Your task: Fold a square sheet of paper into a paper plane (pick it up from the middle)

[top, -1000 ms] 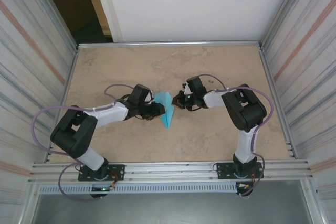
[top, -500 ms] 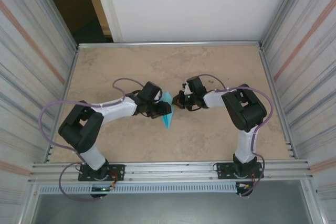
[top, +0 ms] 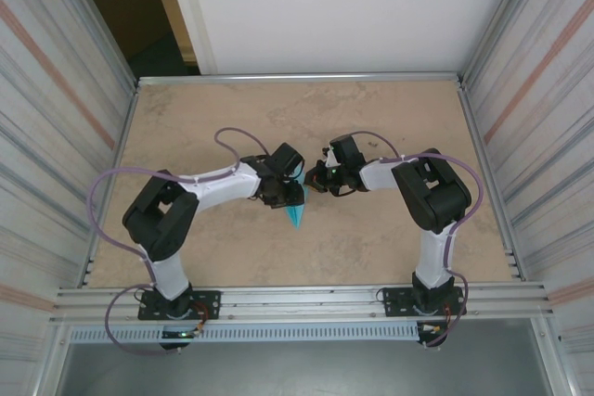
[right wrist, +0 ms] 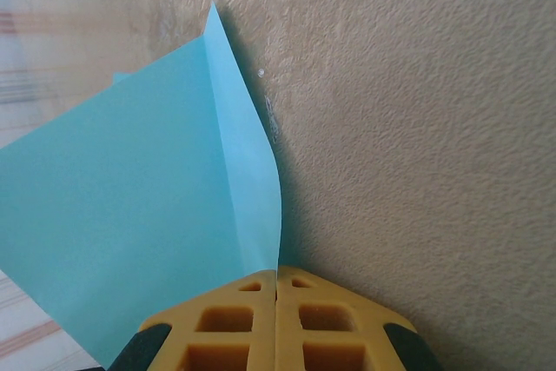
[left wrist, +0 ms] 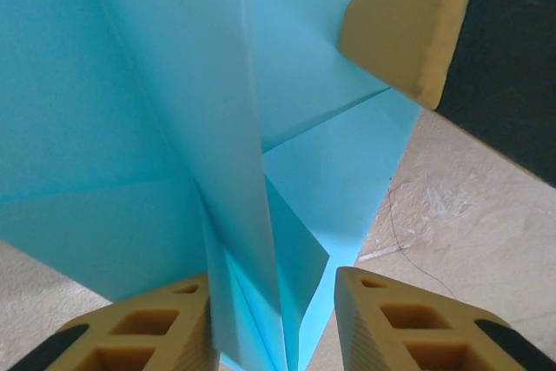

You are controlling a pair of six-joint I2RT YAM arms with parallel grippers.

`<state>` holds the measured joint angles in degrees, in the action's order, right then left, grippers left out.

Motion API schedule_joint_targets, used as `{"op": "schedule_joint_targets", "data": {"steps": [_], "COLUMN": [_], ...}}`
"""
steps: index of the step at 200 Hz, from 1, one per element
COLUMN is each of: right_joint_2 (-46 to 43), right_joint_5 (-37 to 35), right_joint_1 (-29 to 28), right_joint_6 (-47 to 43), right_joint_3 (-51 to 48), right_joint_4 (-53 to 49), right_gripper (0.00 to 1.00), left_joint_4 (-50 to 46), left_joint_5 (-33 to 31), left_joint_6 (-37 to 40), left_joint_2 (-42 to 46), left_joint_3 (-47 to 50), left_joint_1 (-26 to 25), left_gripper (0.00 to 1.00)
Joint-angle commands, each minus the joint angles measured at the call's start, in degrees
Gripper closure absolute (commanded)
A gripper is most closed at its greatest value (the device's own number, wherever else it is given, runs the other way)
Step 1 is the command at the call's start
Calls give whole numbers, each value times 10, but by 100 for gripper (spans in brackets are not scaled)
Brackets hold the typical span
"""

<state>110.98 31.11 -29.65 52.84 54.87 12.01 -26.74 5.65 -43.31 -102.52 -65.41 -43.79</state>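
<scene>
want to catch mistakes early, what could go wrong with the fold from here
1. The right gripper pinches the paper plane only at its edge, so a tug could slip or tear it.
2. The left gripper stands open astride its raised centre fold; closing off-line could press a crooked crease.

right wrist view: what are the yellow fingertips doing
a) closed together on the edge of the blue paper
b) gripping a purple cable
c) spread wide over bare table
a, the fingertips of the right gripper meet with no gap, and the light-blue paper runs down into the seam between them
</scene>
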Motion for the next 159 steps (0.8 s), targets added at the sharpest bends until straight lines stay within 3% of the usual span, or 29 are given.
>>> {"op": "schedule_joint_targets", "data": {"steps": [1, 103, 126, 159], "right_joint_2": [-4, -6, -10, -34], "right_joint_5": [-4, -1, 0, -13], "right_joint_1": [-1, 1, 1, 11], "right_joint_6": [-12, -8, -9, -9], "right_joint_3": [-7, -13, -13, -19], "right_joint_4": [6, 13, 13, 0], "right_gripper": [97, 96, 88, 66], "left_joint_4": [-40, -75, -78, -85], "left_joint_5": [-35, -58, -63, -74], "left_joint_6": [7, 1, 0, 2], "left_joint_2": [-15, -51, -52, -51], "left_joint_3": [-26, -63, -64, -67], "left_joint_1": [-8, -16, -15, -15], "left_gripper": [65, 74, 80, 85]}}
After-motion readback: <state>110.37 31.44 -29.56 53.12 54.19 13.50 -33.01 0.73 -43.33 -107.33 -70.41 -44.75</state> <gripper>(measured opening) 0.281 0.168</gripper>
